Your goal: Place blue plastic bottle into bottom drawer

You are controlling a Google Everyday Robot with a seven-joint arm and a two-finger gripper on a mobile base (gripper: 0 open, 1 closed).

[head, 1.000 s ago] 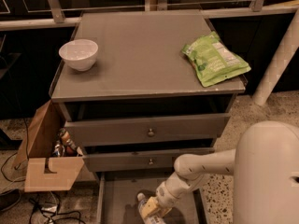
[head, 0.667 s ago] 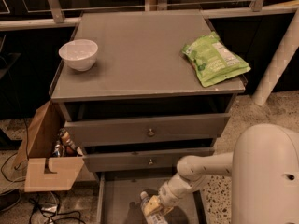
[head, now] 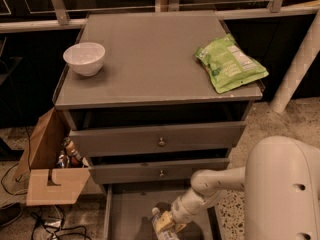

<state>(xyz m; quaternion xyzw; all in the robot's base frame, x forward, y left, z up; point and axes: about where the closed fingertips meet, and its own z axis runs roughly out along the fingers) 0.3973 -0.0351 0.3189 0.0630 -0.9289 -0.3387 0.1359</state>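
The bottom drawer (head: 127, 211) is pulled out, a grey tray below the two knobbed drawers. My gripper (head: 167, 225) reaches down into it from the right, at the lower edge of the view. It is shut on the blue plastic bottle (head: 159, 218), which is tilted with its white cap up and to the left, over the drawer's floor. The bottle's lower part is cut off by the frame edge.
On the cabinet top (head: 150, 59) sit a white bowl (head: 84, 58) at the left and a green snack bag (head: 230, 66) at the right. An open cardboard box (head: 50, 169) with clutter and cables stands left of the cabinet. My white arm body (head: 282, 189) fills the lower right.
My gripper and the bottle have stayed over the open bottom drawer, moving down a little and shifting slightly right. Nothing else has moved.
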